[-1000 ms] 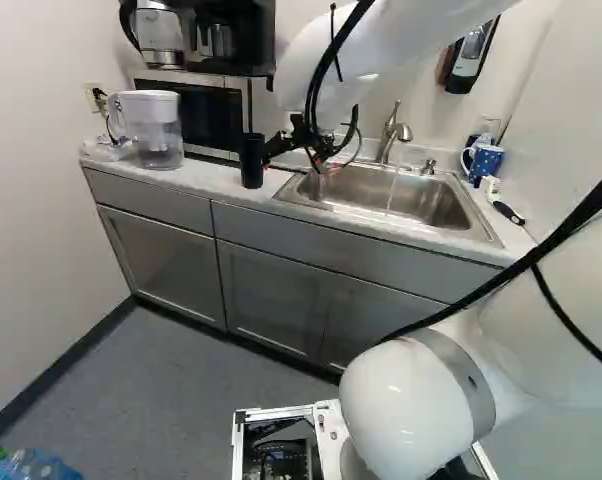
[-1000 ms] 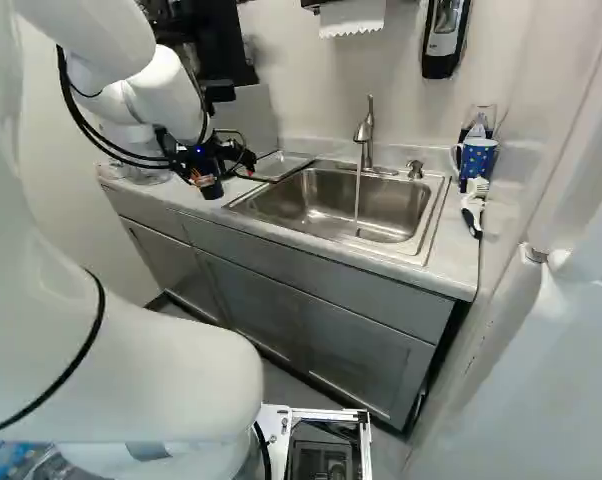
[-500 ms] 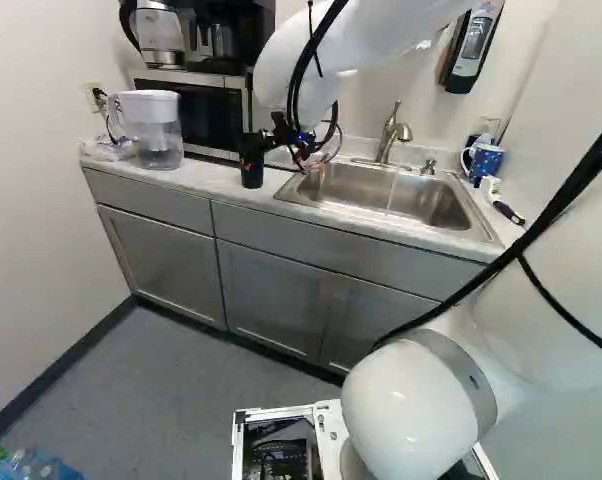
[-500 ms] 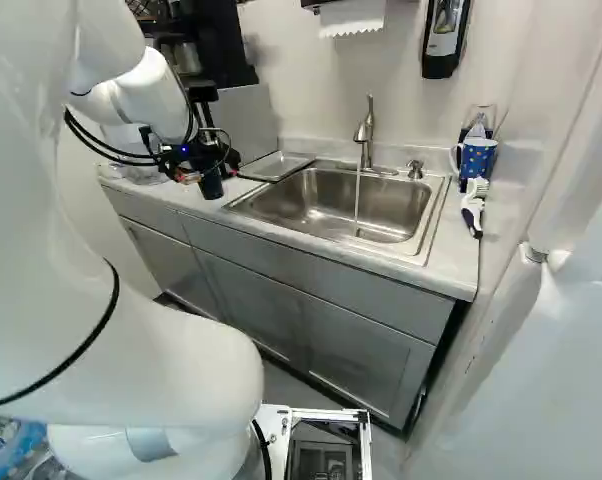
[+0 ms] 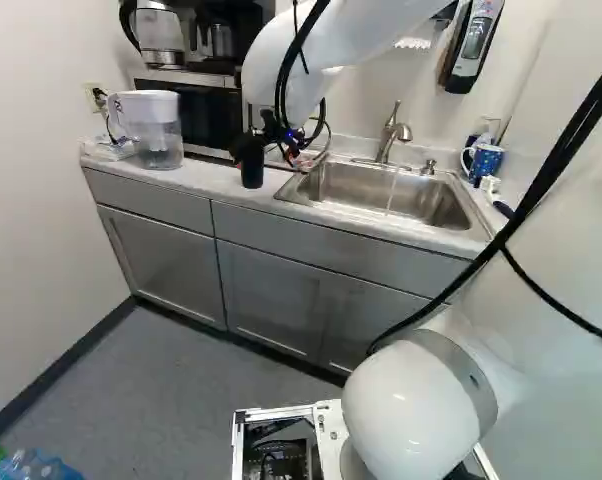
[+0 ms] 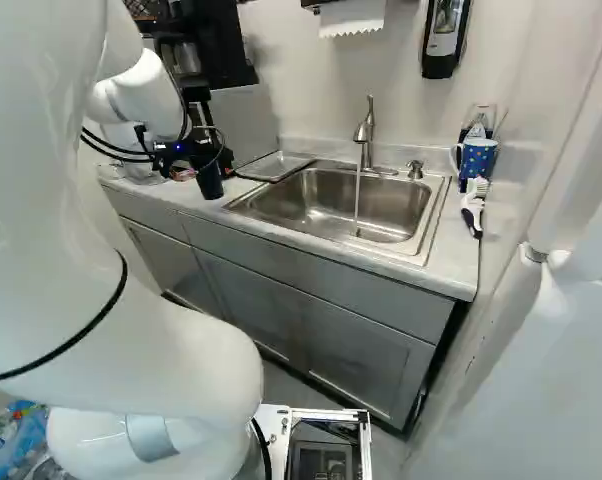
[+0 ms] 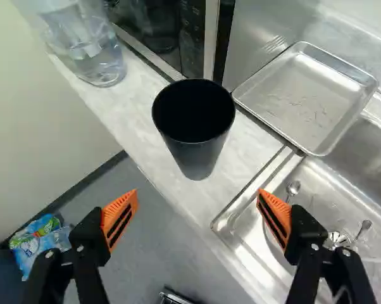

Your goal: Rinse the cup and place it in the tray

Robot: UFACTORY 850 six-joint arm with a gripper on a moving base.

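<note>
In the left base view my gripper [image 5: 247,146] is over the counter, close by the black cup [image 5: 252,174]. The wrist view shows the gripper [image 7: 198,206] wide open, its orange pads [image 7: 119,218] far apart with nothing between them. Straight ahead of that gap the cup [image 7: 200,149] stands upright on the counter, mouth up, touched by neither finger. The shallow metal tray [image 7: 314,98] lies flat at the sink's edge, beyond the cup on the sink side. Water runs from the faucet [image 6: 365,130] into the sink [image 6: 336,200].
A water pitcher [image 5: 156,130] stands on the counter past the cup, beside the microwave [image 5: 211,115]. Small utensils, among them a spoon [image 7: 293,188], lie in the sink. A blue mug [image 6: 476,160] and a brush [image 6: 473,205] are at the counter's far right.
My arm has swung left in both base views, bringing the gripper over beside the cup. The cup stands where it was, and the base has not moved.
</note>
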